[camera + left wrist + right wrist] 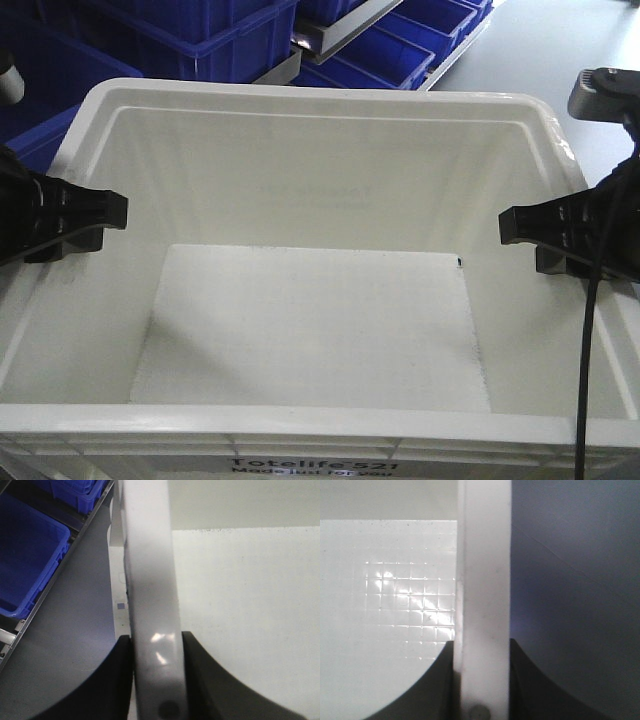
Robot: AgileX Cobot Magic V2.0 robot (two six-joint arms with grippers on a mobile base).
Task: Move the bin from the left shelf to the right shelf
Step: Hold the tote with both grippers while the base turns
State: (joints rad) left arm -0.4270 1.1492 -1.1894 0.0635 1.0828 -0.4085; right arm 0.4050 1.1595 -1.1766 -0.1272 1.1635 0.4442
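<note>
A large empty white bin (320,130) fills the front view. My left gripper (85,215) is shut on the bin's left rim; in the left wrist view the black fingers (120,680) clamp the rim (150,580) from both sides. My right gripper (535,230) is shut on the bin's right rim; in the right wrist view the fingers (535,685) press against the rim (485,580) on both sides. The bin's textured floor (395,595) shows on the left of that view. The bin is held between both arms.
Blue bins (200,35) stand on metal shelves behind the white bin, with more at the upper right (400,45). Grey floor (540,50) lies at the far right. A blue bin (25,565) and a shelf rail show in the left wrist view.
</note>
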